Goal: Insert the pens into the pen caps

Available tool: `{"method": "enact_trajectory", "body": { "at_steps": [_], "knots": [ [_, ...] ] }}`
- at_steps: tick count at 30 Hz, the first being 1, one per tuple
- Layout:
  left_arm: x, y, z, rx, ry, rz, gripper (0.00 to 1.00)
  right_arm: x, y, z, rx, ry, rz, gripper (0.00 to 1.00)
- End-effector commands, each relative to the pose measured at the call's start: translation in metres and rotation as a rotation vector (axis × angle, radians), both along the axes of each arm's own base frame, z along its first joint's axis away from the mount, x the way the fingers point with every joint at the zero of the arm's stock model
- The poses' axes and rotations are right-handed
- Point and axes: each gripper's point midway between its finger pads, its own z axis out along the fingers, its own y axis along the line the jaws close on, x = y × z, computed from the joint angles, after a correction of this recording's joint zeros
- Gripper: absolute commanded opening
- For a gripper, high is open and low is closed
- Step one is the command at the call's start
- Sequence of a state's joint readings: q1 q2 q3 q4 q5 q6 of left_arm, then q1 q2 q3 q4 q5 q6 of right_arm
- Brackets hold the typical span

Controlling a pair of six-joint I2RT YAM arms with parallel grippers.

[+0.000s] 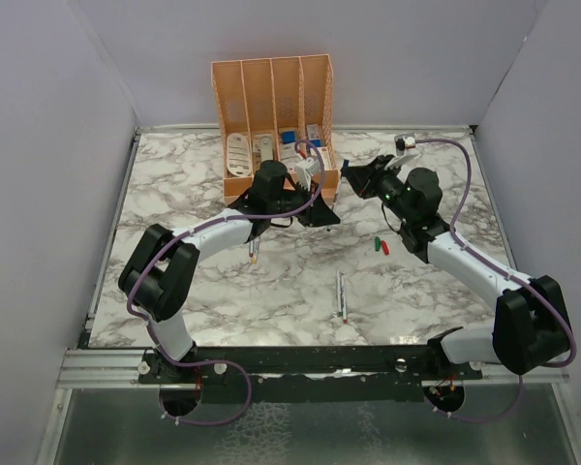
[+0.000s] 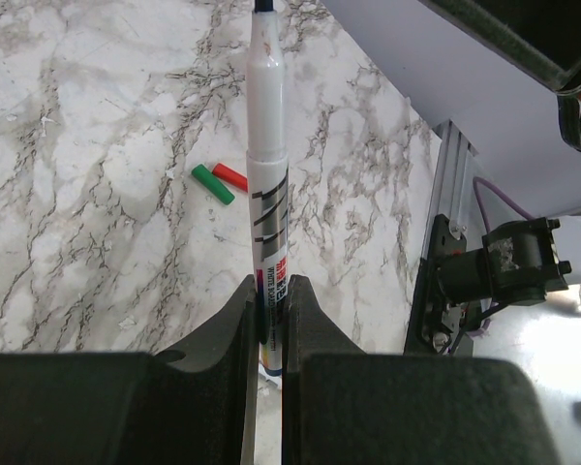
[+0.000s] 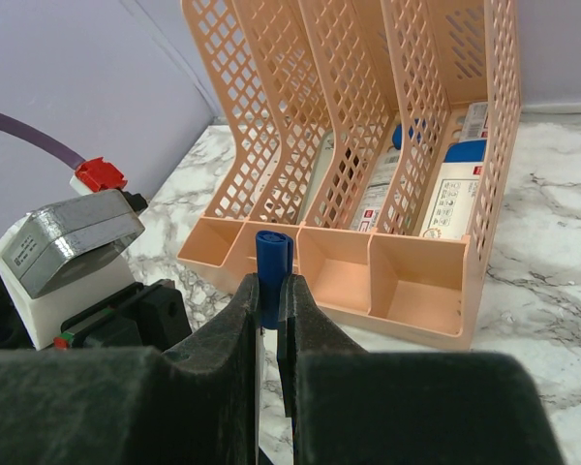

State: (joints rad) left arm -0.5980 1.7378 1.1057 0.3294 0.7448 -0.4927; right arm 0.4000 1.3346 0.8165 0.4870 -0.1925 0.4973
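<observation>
Left claw (image 2: 271, 295) clamped on slim white marker pen (image 2: 267, 145), just in front of orange mesh plastic organiser (image 3: 416, 281). Right claw (image 3: 269, 291) pinching stubby dark blue plastic cap (image 3: 272, 257), facing organiser. Green cap (image 2: 212, 183) and red cap (image 2: 230, 176) side by side on marble worktop (image 2: 77, 145).

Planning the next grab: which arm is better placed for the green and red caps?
Right, probably. The green cap and red cap lie beside its forearm, right of centre. The right gripper holds a blue cap; the left gripper clamps a pen.

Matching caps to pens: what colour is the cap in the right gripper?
Dark blue cap, best seen in the right wrist view.
</observation>
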Motion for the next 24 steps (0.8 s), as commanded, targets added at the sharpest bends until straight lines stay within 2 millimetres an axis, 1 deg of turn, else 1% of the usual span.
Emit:
{"method": "enact_trajectory", "body": {
  "at_steps": [1, 10, 18, 24],
  "knots": [
    [0.002, -0.008, 0.014, -0.038, -0.032, -0.036, 0.0, -0.002, 0.007, 0.013, 0.022, -0.036, 0.029, 0.01],
    [-0.003, -0.006, 0.006, -0.028, -0.015, -0.042, 0.0, -0.001, 0.007, 0.013, 0.022, -0.034, 0.026, 0.01],
    [-0.002, -0.004, 0.008, -0.027, -0.024, -0.028, 0.0, -0.003, 0.008, 0.01, 0.016, -0.022, 0.036, 0.01],
    [0.002, -0.004, 0.011, -0.027, -0.039, -0.015, 0.0, -0.007, 0.008, 0.004, 0.003, -0.004, 0.053, 0.01]
  ]
}}
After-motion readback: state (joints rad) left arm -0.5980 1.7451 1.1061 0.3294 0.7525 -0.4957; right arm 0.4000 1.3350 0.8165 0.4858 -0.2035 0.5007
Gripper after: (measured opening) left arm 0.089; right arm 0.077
